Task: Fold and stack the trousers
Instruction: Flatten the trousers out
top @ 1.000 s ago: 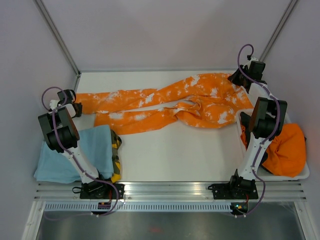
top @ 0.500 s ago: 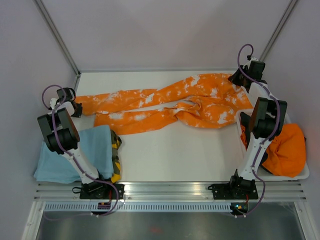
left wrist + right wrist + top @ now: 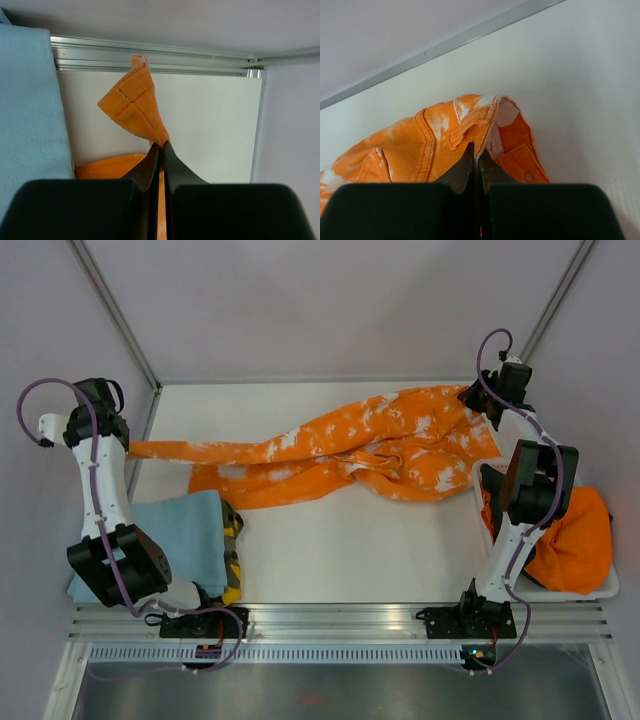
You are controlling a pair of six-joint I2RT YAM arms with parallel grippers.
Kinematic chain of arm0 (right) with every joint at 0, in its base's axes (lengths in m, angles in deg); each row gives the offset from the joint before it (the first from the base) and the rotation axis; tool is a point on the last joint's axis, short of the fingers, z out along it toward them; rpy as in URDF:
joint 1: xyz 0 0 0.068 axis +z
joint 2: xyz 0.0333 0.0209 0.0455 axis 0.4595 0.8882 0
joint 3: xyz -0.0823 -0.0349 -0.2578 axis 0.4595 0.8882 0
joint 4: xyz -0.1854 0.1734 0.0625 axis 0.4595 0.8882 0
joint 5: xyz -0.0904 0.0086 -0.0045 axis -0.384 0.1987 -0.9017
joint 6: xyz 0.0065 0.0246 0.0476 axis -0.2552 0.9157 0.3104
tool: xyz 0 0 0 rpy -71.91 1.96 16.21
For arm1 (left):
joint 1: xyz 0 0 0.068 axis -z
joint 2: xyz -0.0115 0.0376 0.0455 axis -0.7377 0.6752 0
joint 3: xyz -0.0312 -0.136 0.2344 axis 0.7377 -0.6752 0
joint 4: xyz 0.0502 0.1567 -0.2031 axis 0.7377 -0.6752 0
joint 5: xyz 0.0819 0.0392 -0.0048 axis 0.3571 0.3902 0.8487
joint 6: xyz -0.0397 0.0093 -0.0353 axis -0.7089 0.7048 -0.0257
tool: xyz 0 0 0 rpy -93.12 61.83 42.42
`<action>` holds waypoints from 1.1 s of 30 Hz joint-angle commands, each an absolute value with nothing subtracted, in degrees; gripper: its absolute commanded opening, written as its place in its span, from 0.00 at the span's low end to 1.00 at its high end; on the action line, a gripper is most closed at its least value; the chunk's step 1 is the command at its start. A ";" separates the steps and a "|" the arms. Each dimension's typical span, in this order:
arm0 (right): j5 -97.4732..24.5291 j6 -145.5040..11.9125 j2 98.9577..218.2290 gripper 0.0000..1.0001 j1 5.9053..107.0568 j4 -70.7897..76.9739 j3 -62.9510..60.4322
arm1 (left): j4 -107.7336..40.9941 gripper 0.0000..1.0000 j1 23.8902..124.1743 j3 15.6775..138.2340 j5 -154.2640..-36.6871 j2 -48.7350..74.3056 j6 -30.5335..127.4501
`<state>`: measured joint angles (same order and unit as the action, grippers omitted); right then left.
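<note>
Trousers (image 3: 350, 445) in orange tie-dye, strung across the far half of the table (image 3: 360, 550): who has hold of them? — DESK

Both arms. The left pincer (image 3: 161, 146), high up by the left wall, is clenched on one leg's cuff (image 3: 131, 102), with a stitched corner poking out past the tips. The right pincer (image 3: 476, 150), at the far right corner, is clamped on the waistband (image 3: 470, 117), near the snap button (image 3: 527, 176). — PHOTOGRAPHER

And the second leg? — DESK

It lies loose on the table, nearer the arms, its end close to the folded light blue cloth (image 3: 180, 530). The seat is rumpled in the middle. A plain orange garment (image 3: 575, 530) sits apart at the right edge. — PHOTOGRAPHER

How will the fabric behave? — DESK

Soft and light, by the look of it. It drapes between the two grips and creases freely, so it should go wherever it is pulled but won't keep a shape unaided. The stitched hems look the firmest spots, so cuff and waistband seem the right places to pinch. A thin bite on a hem could slip under tension, and the free leg may drag and twist. — PHOTOGRAPHER
</note>
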<state>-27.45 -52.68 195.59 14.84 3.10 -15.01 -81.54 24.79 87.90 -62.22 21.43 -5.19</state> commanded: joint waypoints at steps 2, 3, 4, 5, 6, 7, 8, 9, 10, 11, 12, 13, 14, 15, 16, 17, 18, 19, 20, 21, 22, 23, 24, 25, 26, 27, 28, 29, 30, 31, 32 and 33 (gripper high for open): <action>-28.38 -49.18 191.95 0.00 14.61 -1.89 -14.40 | -103.74 0.02 25.03 102.22 -52.06 33.57 -21.51; -28.29 -48.92 192.03 0.00 14.70 -2.68 -14.13 | -106.98 0.02 25.12 108.35 -51.88 36.66 -21.79; -28.38 -48.83 192.12 0.00 14.70 -2.86 -14.13 | -109.28 0.02 25.21 111.54 -52.32 39.91 -22.22; -28.64 -48.65 192.56 0.00 14.70 -2.86 -14.39 | -112.09 0.02 25.30 115.23 -52.58 47.08 -22.66; -28.99 -48.56 192.91 0.00 14.70 -2.60 -15.00 | -118.20 0.02 25.47 122.66 -52.59 50.72 -23.62; -29.26 -48.65 193.61 0.00 14.70 -2.51 -15.27 | -121.40 0.02 26.52 126.30 -51.72 54.24 -24.59; -29.69 -48.74 193.96 0.00 14.70 -2.60 -15.53 | -123.69 0.02 27.14 129.99 -51.18 57.58 -25.30; -29.79 -48.74 194.40 0.00 14.70 -2.77 -15.89 | -123.37 0.02 27.75 133.25 -50.48 61.35 -24.35; -29.87 -48.74 195.28 0.00 14.70 -2.86 -16.15 | -123.45 0.02 28.80 133.72 -49.26 62.35 -25.03; -30.22 -49.00 195.72 0.00 14.70 -2.86 -16.50 | -123.28 0.02 29.33 134.16 -49.07 63.06 -26.95; -30.49 -49.09 196.16 0.00 14.70 -2.95 -17.11 | -123.02 0.02 29.77 134.07 -48.81 63.93 -27.76; -30.92 -49.35 197.12 0.00 14.70 -2.95 -17.47 | -122.49 0.02 30.82 134.07 -48.37 64.38 -28.72; -31.97 -49.27 197.48 0.00 14.70 -3.13 -17.82 | -122.14 0.02 31.18 134.07 -48.19 64.82 -30.30; -32.59 -49.26 198.01 0.00 14.70 -3.82 -18.26 | -121.70 0.02 31.62 134.07 -48.54 65.95 -30.66; -33.12 -49.09 198.97 0.00 14.70 -4.18 -18.61 | -121.17 0.02 31.80 134.07 -48.63 66.49 -31.27; -33.47 -48.83 200.02 0.00 14.70 -4.97 -19.40 | -121.17 0.02 31.97 134.16 -49.41 67.80 -33.54; -33.74 -48.56 200.55 0.00 14.70 -5.32 -19.84 | -121.17 0.02 32.06 134.16 -49.86 68.33 -34.09; -33.92 -48.39 201.17 0.00 14.61 -5.59 -20.28 | -120.12 0.02 32.06 134.34 -50.38 68.86 -34.09; -33.66 -48.21 201.70 0.00 14.70 -5.76 -21.76 | -120.03 0.02 32.06 134.95 -50.74 69.39 -34.61; -33.22 -48.30 202.57 0.00 14.70 -5.68 -22.30 | -119.68 0.02 32.33 134.87 -51.00 69.48 -34.71; -32.69 -48.38 202.84 0.00 14.70 -5.76 -22.83 | -119.32 0.02 32.50 134.86 -50.92 69.30 -34.71; -32.08 -48.56 202.93 0.00 14.61 -6.11 -23.35 | -118.80 0.02 32.68 134.78 -50.65 68.78 -33.84; -30.59 -48.91 202.58 0.00 14.70 -6.38 -23.36 | -118.88 0.02 33.29 134.43 -49.26 68.08 -33.66; -29.97 -49.09 202.15 0.00 14.70 -6.73 -23.19 | -119.32 0.02 33.64 132.77 -48.20 65.64 -33.91; -29.61 -49.00 201.62 0.00 14.70 -7.69 -22.23 | -119.58 0.02 33.82 131.45 -47.41 64.05 -34.27; -29.61 -48.83 200.31 0.00 14.70 -8.31 -21.43 | -119.67 0.02 33.82 129.87 -46.27 62.29 -34.53; -29.96 -48.22 199.60 0.00 14.61 -9.10 -20.38 | -119.85 0.02 33.82 126.46 -45.56 58.44 -35.66; -30.31 -47.86 198.90 0.00 14.70 -10.15 -18.46 | -120.02 0.02 33.82 125.04 -45.03 56.49 -35.67; -30.58 -47.51 197.41 0.00 14.61 -10.42 -17.57 | -119.94 0.02 33.82 123.80 -44.42 54.90 -35.07; -30.84 -46.72 196.61 0.00 14.70 -10.86 -15.73 | -120.28 0.02 33.73 122.83 -44.15 52.37 -33.75; -30.84 -46.54 195.82 0.00 14.70 -10.86 -14.67 | -123.59 0.02 33.82 123.08 -43.97 51.47 -33.65; -30.75 -46.37 193.81 0.00 14.70 -11.21 -13.61 | -123.54 0.02 33.91 123.00 -43.89 50.24 -31.74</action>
<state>-30.49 -47.87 200.40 14.91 -5.78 -15.93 -112.05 33.82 122.82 -48.12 58.74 -32.17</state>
